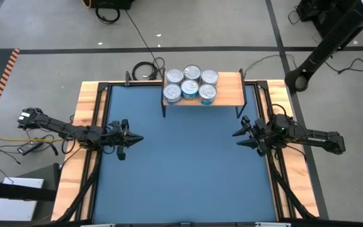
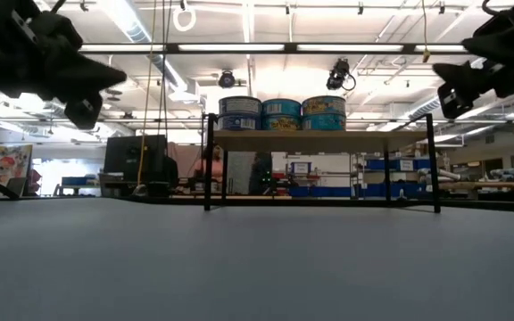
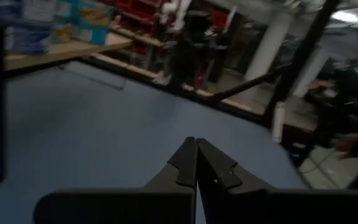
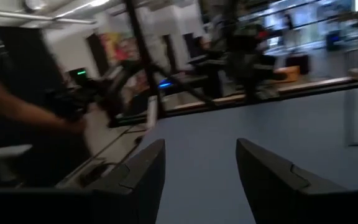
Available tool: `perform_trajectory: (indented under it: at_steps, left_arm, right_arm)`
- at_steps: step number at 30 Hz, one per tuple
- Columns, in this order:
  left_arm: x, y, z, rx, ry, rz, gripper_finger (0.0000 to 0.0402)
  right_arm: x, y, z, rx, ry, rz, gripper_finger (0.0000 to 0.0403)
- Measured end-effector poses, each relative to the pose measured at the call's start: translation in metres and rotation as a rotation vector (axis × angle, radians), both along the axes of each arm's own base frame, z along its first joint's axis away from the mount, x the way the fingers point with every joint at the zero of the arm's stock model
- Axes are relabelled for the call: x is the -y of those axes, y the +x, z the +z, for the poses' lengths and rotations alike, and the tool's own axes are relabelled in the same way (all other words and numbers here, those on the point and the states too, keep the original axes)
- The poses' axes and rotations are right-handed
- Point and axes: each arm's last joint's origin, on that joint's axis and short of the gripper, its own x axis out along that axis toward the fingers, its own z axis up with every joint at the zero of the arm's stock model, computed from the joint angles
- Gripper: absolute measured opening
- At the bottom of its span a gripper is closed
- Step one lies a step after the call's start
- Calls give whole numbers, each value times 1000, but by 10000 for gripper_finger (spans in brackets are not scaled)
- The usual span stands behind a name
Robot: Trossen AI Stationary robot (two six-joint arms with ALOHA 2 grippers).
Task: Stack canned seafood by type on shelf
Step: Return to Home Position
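While long ceiling lights glare over the workshop beyond, the blue tabletop bears the shelf at its far edge. The tins on it show six lids in two rows of three, with the front row two high. The left gripper hangs near the left edge, pinched closed and empty. The right gripper, near the right edge, hangs half open and is also empty.
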Motion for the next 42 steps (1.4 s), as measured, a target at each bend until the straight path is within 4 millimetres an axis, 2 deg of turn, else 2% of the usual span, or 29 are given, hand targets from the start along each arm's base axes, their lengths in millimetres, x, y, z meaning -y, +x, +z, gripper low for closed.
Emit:
perform_trajectory:
  at_steps: [7, 15, 42]
  left_arm:
    - [3, 0, 3, 34, -1, -112, 10]
    - [3, 0, 2, 16, -49, -117, 10]
    - [3, 0, 2, 18, -49, -116, 10]
  right_arm:
    - [2, 0, 0, 0, 3, -52, 203]
    - [2, 0, 0, 1, 4, -52, 202]
    - [2, 0, 0, 1, 4, -52, 203]
